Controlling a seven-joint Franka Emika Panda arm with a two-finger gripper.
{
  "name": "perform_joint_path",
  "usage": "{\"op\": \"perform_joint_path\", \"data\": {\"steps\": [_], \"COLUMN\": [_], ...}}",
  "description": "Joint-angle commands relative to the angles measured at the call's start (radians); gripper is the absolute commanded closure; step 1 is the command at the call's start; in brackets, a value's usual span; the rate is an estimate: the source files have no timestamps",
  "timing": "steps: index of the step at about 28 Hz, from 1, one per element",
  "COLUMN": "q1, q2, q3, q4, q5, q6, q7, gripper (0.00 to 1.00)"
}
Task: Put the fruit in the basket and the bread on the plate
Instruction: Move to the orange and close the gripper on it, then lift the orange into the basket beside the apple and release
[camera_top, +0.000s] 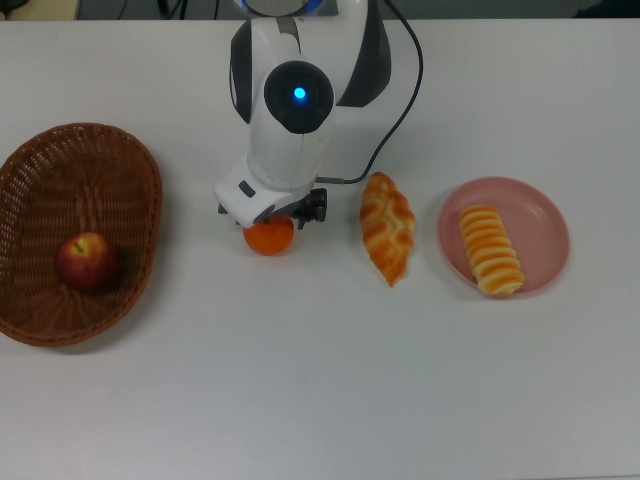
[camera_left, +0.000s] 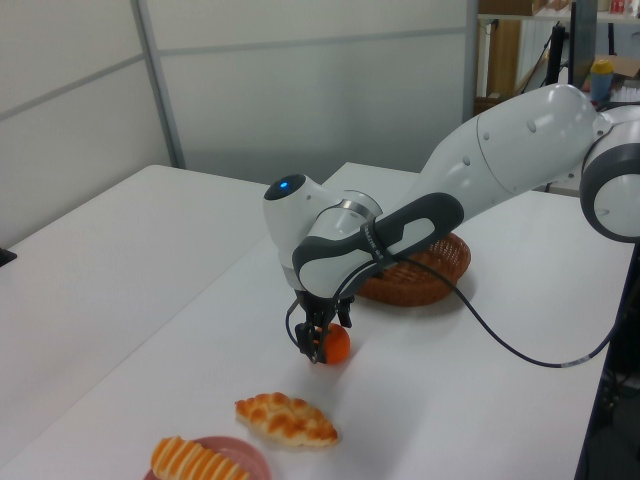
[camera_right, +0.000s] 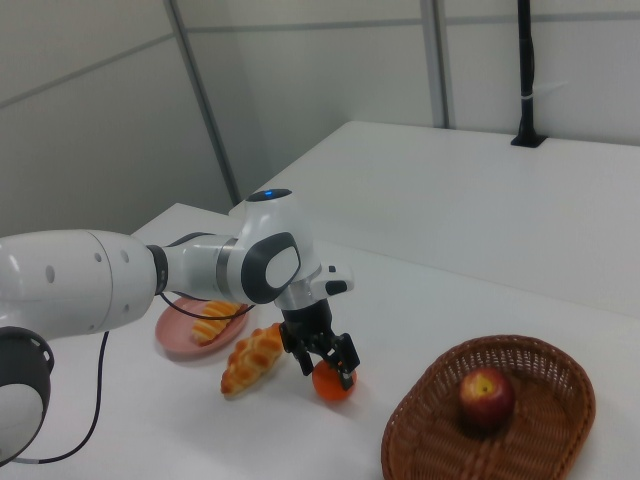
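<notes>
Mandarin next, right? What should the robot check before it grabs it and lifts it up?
1. Gripper down at the mandarin: ok, its fingers straddle the fruit in the right view.
2. Fingers closed on the mandarin: not yet.
3. Mandarin on the table, not lifted yet: ok.
4. Basket has room: ok, only the apple lies inside.
5. Path to the basket free: ok, bare table between in the top view.
6. Braided loaf clear of the gripper: ok, it lies apart, to the top view's right.
</notes>
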Motion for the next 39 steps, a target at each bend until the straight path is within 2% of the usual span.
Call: {"op": "perform_joint_path", "data": {"steps": [1,2,3,5,7,8,9,10,13,18,19,20,25,27,32,33,39], "q1": [-0.008,-0.009,-0.012,-0.017,-0.023,-0.026,-0.031,-0.029,-0.025,0.006,0.027,0.038,0.049,0.043,-0.070,-0.119,-0.273], "q2": [0.002,0.005,0.006,0.005,0.003,0.003,0.003,0.002,-0.010,-0.119,-0.142,-0.150,-0.181,-0.194,-0.245,-0.253,-0.236], "q3": [0.003,0.003,0.003,0.003,0.003,0.003,0.004,0.004,0.007,0.018,0.021,0.021,0.019,0.007,-0.001,-0.001,-0.001], "q4": [-0.006,-0.004,-0.004,-0.004,-0.004,-0.004,-0.004,-0.004,-0.002,0.001,0.025,0.040,0.064,0.064,0.060,0.060,0.054], "q5": [0.019,0.019,0.018,0.018,0.021,0.022,0.036,0.045,0.065,0.113,0.140,0.148,0.162,0.162,0.162,0.162,0.160], "q6": [0.017,0.023,0.046,0.051,0.051,0.051,0.051,0.050,0.048,-0.024,-0.062,-0.082,-0.165,-0.187,-0.289,-0.305,-0.302], "q7": [-0.031,-0.031,-0.031,-0.033,-0.031,-0.030,-0.030,-0.030,-0.027,-0.022,-0.022,-0.019,-0.016,-0.025,-0.135,-0.190,-0.258], "gripper": [0.00,0.00,0.12,0.27,0.53,0.60,0.74,0.78,0.78,0.78,0.78,0.78,0.79,0.82,0.84,0.84,0.84]}}
